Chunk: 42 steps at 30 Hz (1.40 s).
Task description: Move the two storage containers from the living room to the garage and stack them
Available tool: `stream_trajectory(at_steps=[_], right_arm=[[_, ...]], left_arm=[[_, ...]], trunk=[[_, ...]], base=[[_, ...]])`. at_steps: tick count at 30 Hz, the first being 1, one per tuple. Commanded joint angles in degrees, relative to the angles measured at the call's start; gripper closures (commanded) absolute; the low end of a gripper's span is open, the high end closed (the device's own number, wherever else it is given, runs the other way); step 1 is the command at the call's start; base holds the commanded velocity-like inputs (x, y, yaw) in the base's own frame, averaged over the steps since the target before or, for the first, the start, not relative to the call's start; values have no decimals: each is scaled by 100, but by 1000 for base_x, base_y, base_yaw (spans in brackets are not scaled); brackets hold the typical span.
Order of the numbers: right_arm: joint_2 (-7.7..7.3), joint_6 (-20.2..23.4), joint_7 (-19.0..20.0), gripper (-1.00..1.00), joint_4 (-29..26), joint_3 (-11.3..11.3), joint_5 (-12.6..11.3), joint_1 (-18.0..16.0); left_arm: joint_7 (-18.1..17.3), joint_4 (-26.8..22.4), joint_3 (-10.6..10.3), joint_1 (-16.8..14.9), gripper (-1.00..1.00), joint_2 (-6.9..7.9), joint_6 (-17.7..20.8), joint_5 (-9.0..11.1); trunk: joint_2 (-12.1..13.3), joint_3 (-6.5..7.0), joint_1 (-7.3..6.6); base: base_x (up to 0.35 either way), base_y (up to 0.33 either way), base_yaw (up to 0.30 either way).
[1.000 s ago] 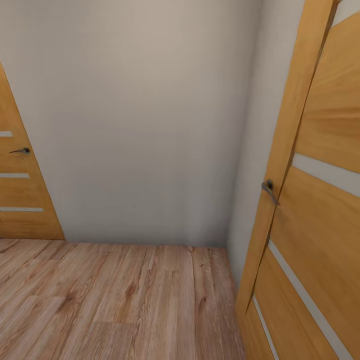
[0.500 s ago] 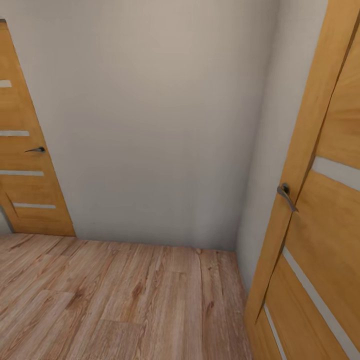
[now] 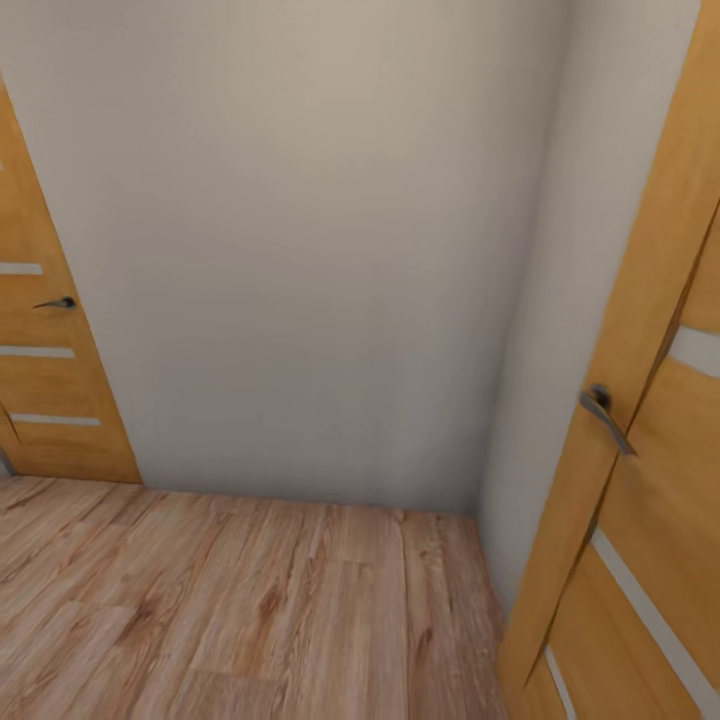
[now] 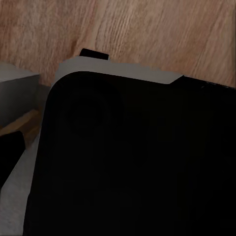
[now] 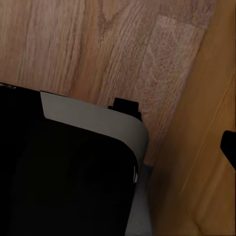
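Note:
The two storage containers are out of view, and so are the garage and its floor. In the head view I face a plain pale wall (image 3: pixel 300 250) in a narrow passage with light wood plank flooring (image 3: pixel 250 610). The left wrist view looks down on my own black and grey base (image 4: pixel 132 162) over the planks. The right wrist view has the same base (image 5: pixel 69 172) beside a wooden door. A dark sliver at the edge of each wrist view may be a fingertip, too little to tell either gripper's state.
A wooden door with pale stripes and a metal handle (image 3: pixel 605 415) stands close on my right. Another such door (image 3: pixel 45 380) with a handle (image 3: pixel 60 302) is at the far left. The wall ahead meets a side wall in a corner (image 3: pixel 480 500).
The whole head view has shifted with the camera. The right door and its handle now sit further right and lower, and the wall looks nearer.

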Motion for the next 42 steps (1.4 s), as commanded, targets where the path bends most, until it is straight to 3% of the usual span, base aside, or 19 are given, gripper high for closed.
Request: stream_trajectory(at_steps=[1, 14, 42], right_arm=[[2, -27, 33, -100, 18, 46, -58, -7], [8, -8, 33, -100, 18, 54, -55, -7], [5, -17, 33, -100, 18, 53, -54, -7]], left_arm=[[-1, 2, 2, -1, -100, -2, -13, 33], [-1, 6, 2, -1, -100, 0, -13, 36], [-1, 5, 2, -1, -100, 1, -13, 37]], trunk=[[-3, -5, 3], [-3, -5, 3], [-3, -5, 3]], base=[[319, 0, 0], [320, 0, 33], [317, 0, 261]])
